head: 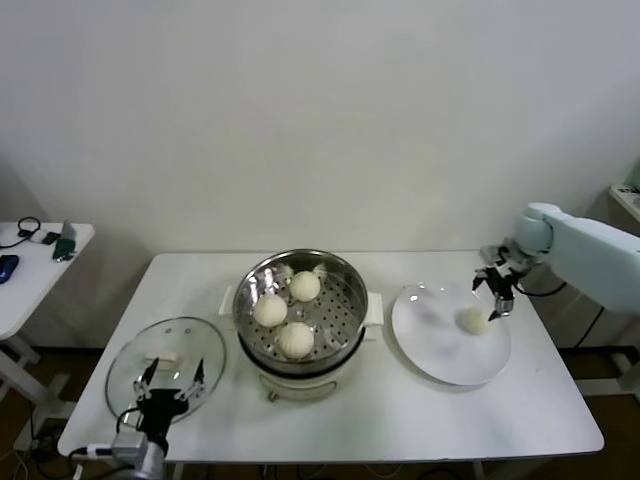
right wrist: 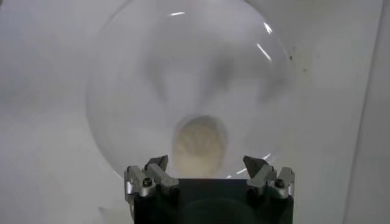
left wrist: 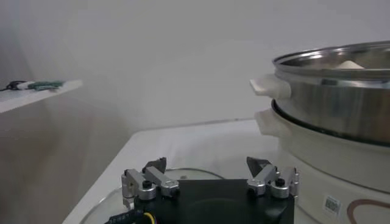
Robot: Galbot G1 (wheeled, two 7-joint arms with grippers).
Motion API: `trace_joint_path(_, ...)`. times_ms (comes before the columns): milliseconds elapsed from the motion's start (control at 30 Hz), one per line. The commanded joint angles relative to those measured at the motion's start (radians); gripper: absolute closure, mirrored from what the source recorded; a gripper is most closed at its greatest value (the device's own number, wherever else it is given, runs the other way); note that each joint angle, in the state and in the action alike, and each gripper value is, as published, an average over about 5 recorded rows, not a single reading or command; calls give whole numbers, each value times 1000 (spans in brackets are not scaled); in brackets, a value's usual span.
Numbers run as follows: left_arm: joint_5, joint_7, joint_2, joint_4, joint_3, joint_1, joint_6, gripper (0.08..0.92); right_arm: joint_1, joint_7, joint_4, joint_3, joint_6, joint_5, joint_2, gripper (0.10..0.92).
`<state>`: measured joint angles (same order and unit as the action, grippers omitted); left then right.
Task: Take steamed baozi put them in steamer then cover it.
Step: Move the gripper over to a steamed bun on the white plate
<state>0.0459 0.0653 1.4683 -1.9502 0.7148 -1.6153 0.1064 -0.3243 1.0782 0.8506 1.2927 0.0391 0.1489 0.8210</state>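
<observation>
We see right gripper (head: 497, 297) jaws apart above last baozi (head: 475, 321) on plate (head: 435, 350), tabletop right edge; left gripper (head: 170, 381) apart over cover (head: 135, 358).

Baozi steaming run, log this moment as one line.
steamer: three baozi in | plate: one baozi | right gripper: open above it | left gripper: open over cover | steamer uncovered
</observation>
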Motion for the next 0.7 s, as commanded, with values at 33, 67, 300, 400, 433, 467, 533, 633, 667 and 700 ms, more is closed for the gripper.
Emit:
trace_joint_path(33,-7,-1,0,-3,-2,-6,-1,177,152,-17,-106,-136,-4,-79,42,203)
trace_joint_path(67,-7,-1,0,-4,-3,-6,-1,177,154,-20,-108,-140,-5,-86,43,203)
trace_joint_path(300,-8,0,-4,-6,-6,-6,-1,177,156,-25,-107,-149,-14,-111,41,203)
trace_joint_path(400,-9,-1,-5,-4,-8,-5,-1,177,158,-29,-116,-158,-11,-119,43,204)
trace_joint_path(433,-9,-1,-5,-3,-8,-5,-1,177,158,-31,-119,-160,-11,-119,44,205)
trace_joint_path(467,-9,-1,-6,-3,-9,-4,-1,177,158,-31,-122,-162,-11,-119,45,210)
trace_joint_path(533,-10,-1,-6,-2,-9,-3,-1,177,158,-32,-128,-166,-9,-118,47,225)
trace_joint_path(633,-10,-1,-7,-1,-10,-2,-1,177,161,-32,-131,-172,-7,-115,51,258)
trace_joint_path(667,-10,-2,-7,-1,-10,-2,-1,177,163,-32,-130,-173,-8,-114,51,269)
trace_joint_path(700,-10,-1,-7,-1,-10,-2,-1,177,164,-31,-130,-174,-8,-112,52,283)
